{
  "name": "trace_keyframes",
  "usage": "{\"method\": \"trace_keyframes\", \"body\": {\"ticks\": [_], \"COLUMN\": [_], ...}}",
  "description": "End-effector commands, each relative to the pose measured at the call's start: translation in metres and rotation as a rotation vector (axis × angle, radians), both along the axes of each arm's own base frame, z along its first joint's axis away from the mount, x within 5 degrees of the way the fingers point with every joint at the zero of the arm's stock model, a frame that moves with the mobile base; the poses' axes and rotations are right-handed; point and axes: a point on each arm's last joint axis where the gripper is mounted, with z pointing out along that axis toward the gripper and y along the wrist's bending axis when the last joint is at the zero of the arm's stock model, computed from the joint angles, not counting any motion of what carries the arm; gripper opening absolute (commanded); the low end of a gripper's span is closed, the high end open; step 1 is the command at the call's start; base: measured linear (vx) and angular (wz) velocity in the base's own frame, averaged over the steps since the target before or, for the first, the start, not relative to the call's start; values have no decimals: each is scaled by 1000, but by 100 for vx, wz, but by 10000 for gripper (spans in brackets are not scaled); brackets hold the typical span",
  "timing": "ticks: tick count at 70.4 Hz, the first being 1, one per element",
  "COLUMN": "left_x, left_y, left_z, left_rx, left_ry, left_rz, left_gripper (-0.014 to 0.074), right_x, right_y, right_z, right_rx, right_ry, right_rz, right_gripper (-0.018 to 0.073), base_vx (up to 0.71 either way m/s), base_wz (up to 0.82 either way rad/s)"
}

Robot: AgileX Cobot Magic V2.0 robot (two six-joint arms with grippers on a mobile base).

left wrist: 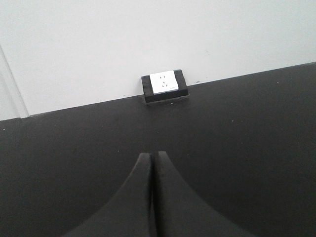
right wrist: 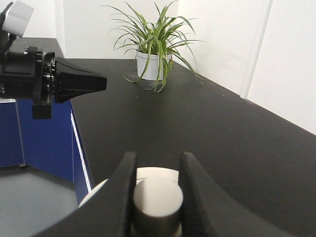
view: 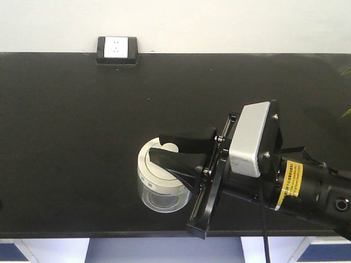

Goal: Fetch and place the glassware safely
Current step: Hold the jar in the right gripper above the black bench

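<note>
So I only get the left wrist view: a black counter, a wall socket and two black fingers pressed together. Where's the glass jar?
Observer: The front view shows the glass jar up in the air near the front edge of the counter.
Operator: Is anything holding it?
Observer: The right gripper brackets the jar's knob, and its fingers look pressed against it.
Operator: Anything else around?
Observer: In the right wrist view, a potted plant stands farther along the counter.
</note>
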Motion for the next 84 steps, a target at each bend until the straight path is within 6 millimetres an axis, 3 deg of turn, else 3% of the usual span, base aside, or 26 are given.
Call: {"method": "trace_keyframes", "body": {"ticks": [1,84], "left_x": [1,1], "left_y": [0,0], "left_z": [16,16], "left_rx": [-17,-17], "left_ry": [-99,-99], "left_rz": [-3,-3], "left_gripper": [-7,-7], "right_x": [-4,-4], "right_y": [-1,-1], "right_z": [23,23], "right_rx": [111,111], "right_ry": [-51,-51], "right_rz": [28,28], "right_gripper": [-1,-1], "base_vx": [12,6], "base_wz": [2,2]}}
